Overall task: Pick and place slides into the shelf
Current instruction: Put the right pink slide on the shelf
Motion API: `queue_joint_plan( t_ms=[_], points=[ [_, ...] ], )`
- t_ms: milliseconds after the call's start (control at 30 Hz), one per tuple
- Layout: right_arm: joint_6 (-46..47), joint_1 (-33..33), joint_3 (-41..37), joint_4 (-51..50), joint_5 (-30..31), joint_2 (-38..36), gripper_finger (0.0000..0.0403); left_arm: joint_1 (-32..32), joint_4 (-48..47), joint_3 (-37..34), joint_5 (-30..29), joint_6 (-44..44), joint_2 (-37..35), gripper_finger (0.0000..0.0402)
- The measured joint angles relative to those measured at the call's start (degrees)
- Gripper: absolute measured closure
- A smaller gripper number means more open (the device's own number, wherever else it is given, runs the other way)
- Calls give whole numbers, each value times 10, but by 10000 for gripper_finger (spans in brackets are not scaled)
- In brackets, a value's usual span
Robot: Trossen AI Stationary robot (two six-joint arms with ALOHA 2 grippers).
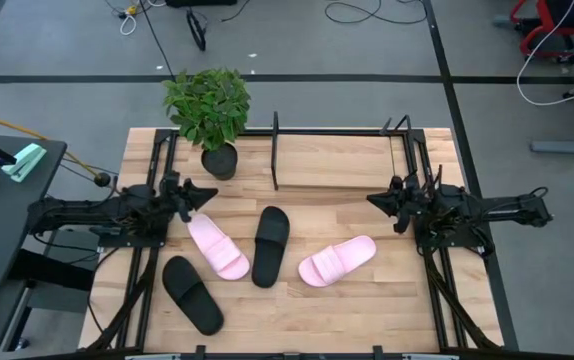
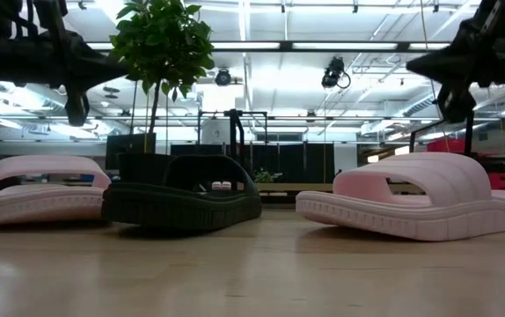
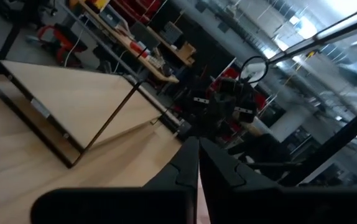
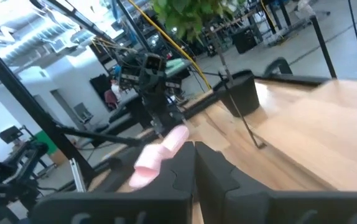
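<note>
Left tool pinched shut — above a pink slide; shelf nearby.

Four slides lie on the surface — two pink, one and another, and two black, one and another. One shelf, one potted plant (in a dark pot). Two arms, each with one gripper — left, right.

The high view looks straight down on the whole worktop. The low view sits at worktop level, close to the slides, facing 12 o'clock toward the potted plant. Each wrist view looks across the worktop toward the opposite arm.
</note>
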Motion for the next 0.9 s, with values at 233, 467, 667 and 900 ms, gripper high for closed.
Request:
queue_joint_plan(
  t_ms=[233,467,667,900],
  points=[
    [-42,0,86,-24,-1,74,385,0,63,0,-5,7,0,393],
    [-48,0,190,-25,-2,203,385,0,52,57,-15,61,1,381],
    [-29,-30,285,-49,-3,321,385,0,-56,165,-29,151,47,387],
    [-11,-110,400,-51,-131,430,385,0,-125,295,-28,224,149,375]
  ],
)
